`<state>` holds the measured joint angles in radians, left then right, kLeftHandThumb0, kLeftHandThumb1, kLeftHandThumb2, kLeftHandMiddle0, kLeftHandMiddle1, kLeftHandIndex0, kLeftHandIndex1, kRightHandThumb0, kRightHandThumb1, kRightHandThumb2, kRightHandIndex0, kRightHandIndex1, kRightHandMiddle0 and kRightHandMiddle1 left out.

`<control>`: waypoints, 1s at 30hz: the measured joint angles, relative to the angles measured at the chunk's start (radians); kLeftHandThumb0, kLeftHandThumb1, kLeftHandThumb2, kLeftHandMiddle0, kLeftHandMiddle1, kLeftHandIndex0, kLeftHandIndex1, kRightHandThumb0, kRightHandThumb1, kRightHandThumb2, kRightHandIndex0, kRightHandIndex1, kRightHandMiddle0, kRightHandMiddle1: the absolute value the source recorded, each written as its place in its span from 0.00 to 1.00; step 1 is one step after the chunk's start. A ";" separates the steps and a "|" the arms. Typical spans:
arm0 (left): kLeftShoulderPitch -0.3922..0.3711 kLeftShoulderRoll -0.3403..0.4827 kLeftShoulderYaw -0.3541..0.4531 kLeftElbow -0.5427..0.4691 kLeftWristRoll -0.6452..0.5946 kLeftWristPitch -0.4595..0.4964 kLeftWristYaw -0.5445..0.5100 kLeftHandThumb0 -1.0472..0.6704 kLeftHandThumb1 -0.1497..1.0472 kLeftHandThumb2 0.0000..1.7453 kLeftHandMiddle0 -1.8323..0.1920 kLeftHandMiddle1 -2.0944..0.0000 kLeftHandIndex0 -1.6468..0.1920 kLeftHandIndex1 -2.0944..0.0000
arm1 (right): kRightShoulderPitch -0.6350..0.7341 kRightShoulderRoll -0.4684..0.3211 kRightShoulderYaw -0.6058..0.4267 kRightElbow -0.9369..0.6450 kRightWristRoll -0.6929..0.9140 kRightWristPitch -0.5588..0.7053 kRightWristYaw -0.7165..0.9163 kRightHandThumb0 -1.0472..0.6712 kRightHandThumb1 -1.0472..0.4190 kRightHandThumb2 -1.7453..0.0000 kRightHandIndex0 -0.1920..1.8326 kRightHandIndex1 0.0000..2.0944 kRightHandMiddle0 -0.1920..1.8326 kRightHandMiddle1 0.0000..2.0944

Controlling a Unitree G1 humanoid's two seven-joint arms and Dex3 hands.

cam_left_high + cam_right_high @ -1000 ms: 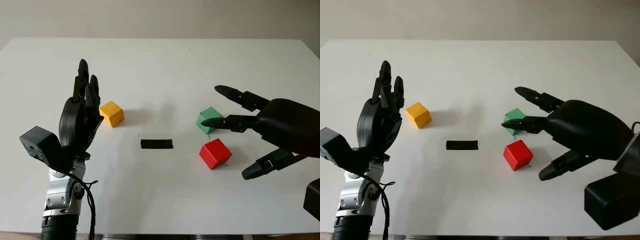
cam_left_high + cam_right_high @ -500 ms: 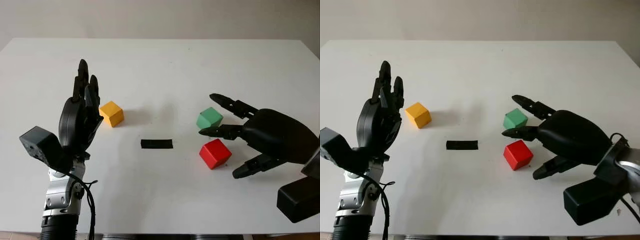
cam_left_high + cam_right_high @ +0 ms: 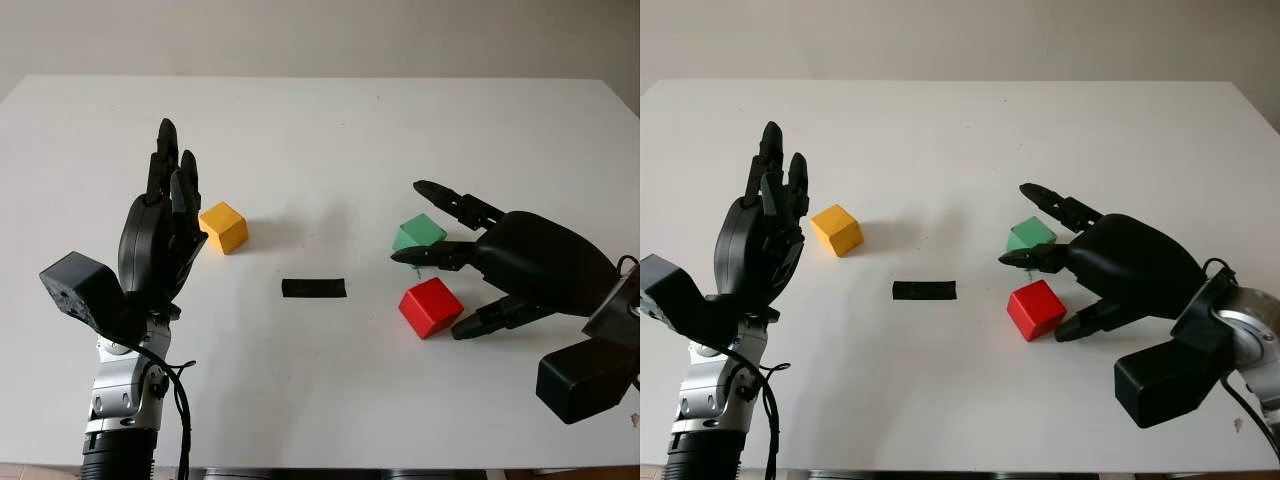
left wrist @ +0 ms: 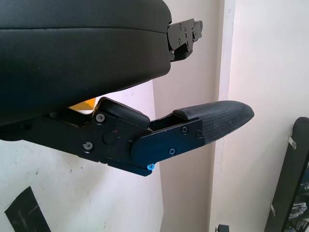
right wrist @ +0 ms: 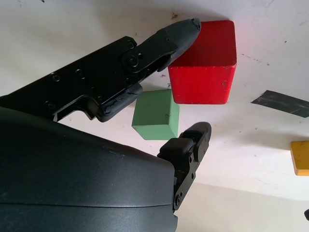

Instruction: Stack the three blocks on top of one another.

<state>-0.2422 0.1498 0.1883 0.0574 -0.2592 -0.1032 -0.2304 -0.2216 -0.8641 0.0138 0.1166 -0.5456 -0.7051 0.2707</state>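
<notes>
Three blocks lie apart on the white table (image 3: 320, 130): yellow block (image 3: 223, 227) at the left, green block (image 3: 418, 234) at the right, red block (image 3: 430, 307) just in front of the green one. My right hand (image 3: 430, 262) hovers over the green and red blocks, open and holding nothing. One finger reaches behind the green block and another ends at its front left edge. In the right wrist view the thumb tip (image 5: 186, 26) sits at a corner of the red block (image 5: 205, 65), beside the green block (image 5: 154, 113). My left hand (image 3: 172, 170) stands upright and open, just left of the yellow block.
A strip of black tape (image 3: 313, 288) lies on the table between the yellow block and the red one. White table surface stretches behind the blocks to the far edge.
My right hand has moved left and down toward the green and red blocks, and its wrist has come into view. The left hand and all three blocks have stayed put.
</notes>
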 measured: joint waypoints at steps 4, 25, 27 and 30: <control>0.000 0.000 -0.001 0.000 0.001 0.000 0.000 0.14 1.00 0.42 1.00 1.00 1.00 1.00 | -0.005 0.000 0.008 0.001 0.006 -0.003 0.000 0.27 0.19 0.97 0.09 0.04 0.47 0.08; 0.000 -0.002 -0.004 -0.011 0.002 0.014 0.026 0.15 1.00 0.41 1.00 1.00 1.00 1.00 | -0.002 0.000 0.018 0.028 0.039 -0.050 0.000 0.38 0.15 0.96 0.13 0.03 0.53 0.15; 0.000 -0.002 -0.004 -0.011 0.002 0.015 0.027 0.15 1.00 0.41 1.00 1.00 1.00 1.00 | -0.003 0.000 0.019 0.028 0.042 -0.050 0.002 0.39 0.14 0.97 0.13 0.03 0.52 0.18; 0.000 -0.002 -0.005 -0.014 0.007 0.018 0.036 0.15 1.00 0.41 1.00 1.00 1.00 1.00 | -0.011 0.000 0.025 0.035 0.045 -0.051 0.004 0.39 0.13 0.97 0.14 0.03 0.44 0.33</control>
<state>-0.2422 0.1475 0.1829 0.0436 -0.2520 -0.0855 -0.1940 -0.2328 -0.8641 0.0391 0.1518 -0.5009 -0.7564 0.2747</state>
